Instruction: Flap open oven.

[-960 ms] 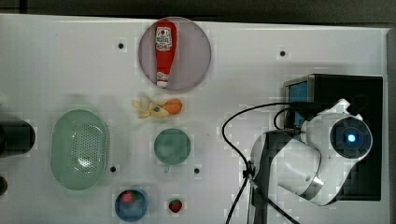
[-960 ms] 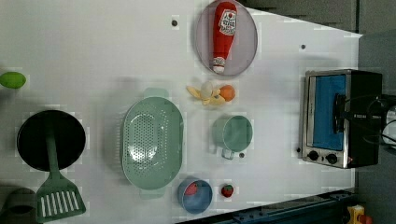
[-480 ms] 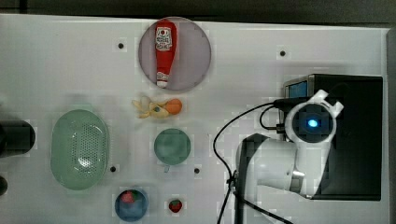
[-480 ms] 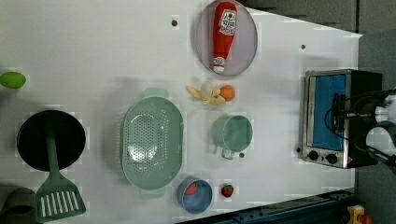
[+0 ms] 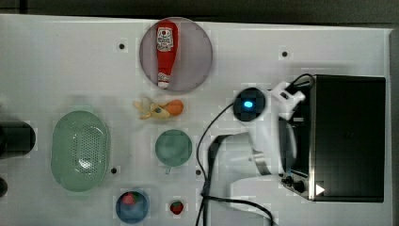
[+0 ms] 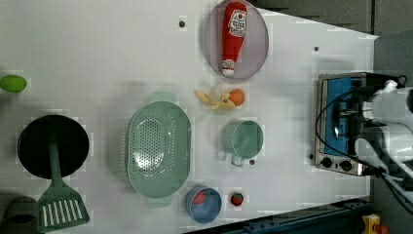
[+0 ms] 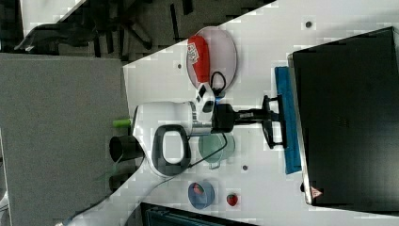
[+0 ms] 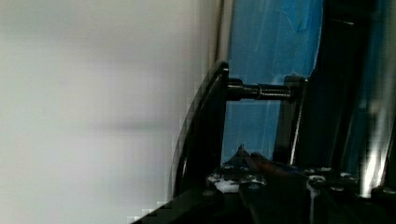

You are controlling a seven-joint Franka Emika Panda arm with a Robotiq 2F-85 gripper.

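Note:
The oven point(image 5: 348, 136) is a black box at the top view's right, with a silver front frame and small knobs point(image 6: 336, 163). Its blue glass door point(image 7: 288, 141) carries a dark bar handle point(image 7: 272, 136). My gripper point(image 7: 266, 115) reaches steeply down from the right view's left and is shut on that handle near its middle. In the wrist view the handle point(image 8: 201, 135) and one standoff stand close in front of the blue glass point(image 8: 271, 70), with my fingers point(image 8: 266, 179) at the bar. The white arm point(image 5: 263, 141) covers the door front in the top view.
A ketchup bottle point(image 5: 164, 52) lies on a round plate point(image 5: 193, 61). A green cup point(image 5: 174, 147), toy fruit point(image 5: 160, 109), a green colander point(image 5: 80, 150), a blue bowl point(image 5: 131, 206) and a strawberry point(image 5: 176, 207) lie on the white table. The arm's cable point(image 5: 207, 150) trails beside the cup.
The wrist has travelled to the top view's left, from above the oven's box to just in front of its door. The table objects have not moved.

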